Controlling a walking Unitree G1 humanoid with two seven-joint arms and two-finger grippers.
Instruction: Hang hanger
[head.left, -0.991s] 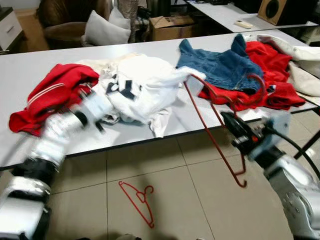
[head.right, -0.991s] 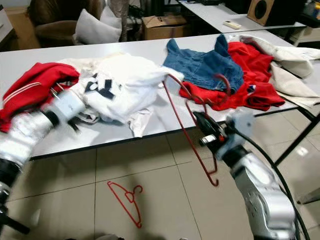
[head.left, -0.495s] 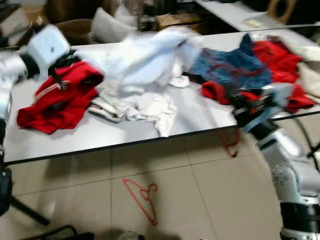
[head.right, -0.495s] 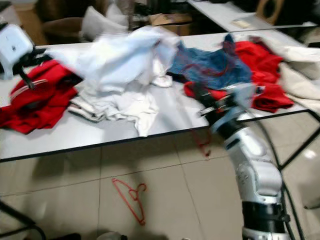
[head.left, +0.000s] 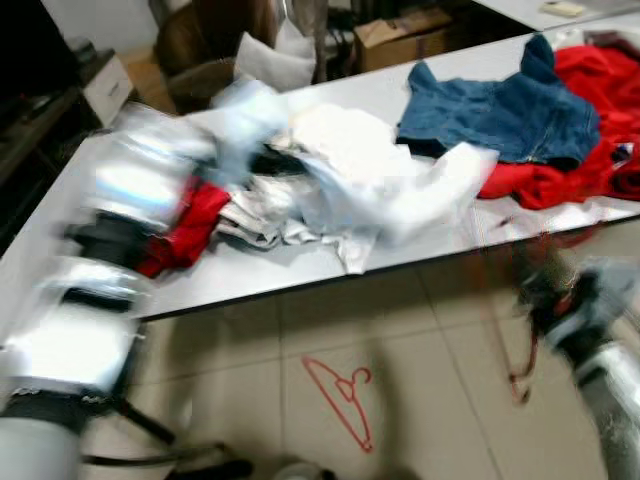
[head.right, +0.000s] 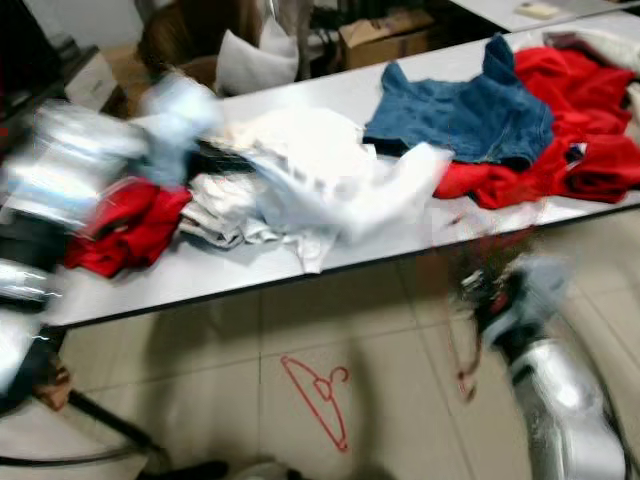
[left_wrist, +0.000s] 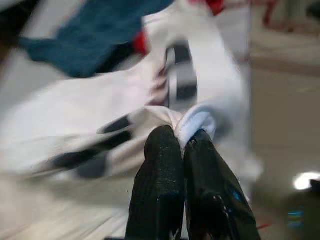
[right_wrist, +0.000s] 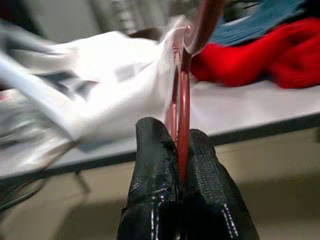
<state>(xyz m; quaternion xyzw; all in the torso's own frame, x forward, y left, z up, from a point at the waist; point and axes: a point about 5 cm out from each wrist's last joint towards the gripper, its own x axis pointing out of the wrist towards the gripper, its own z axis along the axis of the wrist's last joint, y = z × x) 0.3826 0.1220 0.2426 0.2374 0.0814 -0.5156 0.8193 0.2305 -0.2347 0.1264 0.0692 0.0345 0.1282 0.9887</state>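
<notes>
A red wire hanger (right_wrist: 183, 95) is pinched between the fingers of my right gripper (right_wrist: 179, 137), which is shut on it. In the eye views this gripper (head.left: 548, 300) sits below the table's front edge at the right, and the hanger's lower end (head.left: 520, 385) dangles toward the floor. My left gripper (left_wrist: 181, 137) is shut on a fold of the white garment (head.left: 360, 170), which has dark stripes and is spread over the table's middle. The left arm (head.left: 110, 260) is a blur at the left. A second red hanger (head.left: 340, 395) lies on the tiled floor.
The grey table (head.left: 370, 85) also holds a blue denim jacket (head.left: 510, 110), red clothes (head.left: 600, 90) at the right and a red garment (head.left: 190, 225) at the left. Behind it are a cardboard box (head.left: 400, 40), a pillow (head.left: 270, 65) and an armchair (head.left: 200, 40).
The view has swung and blurred. My left arm has pulled the white garment across the pile. My right gripper and its hanger have dropped from table height to below the table edge.
</notes>
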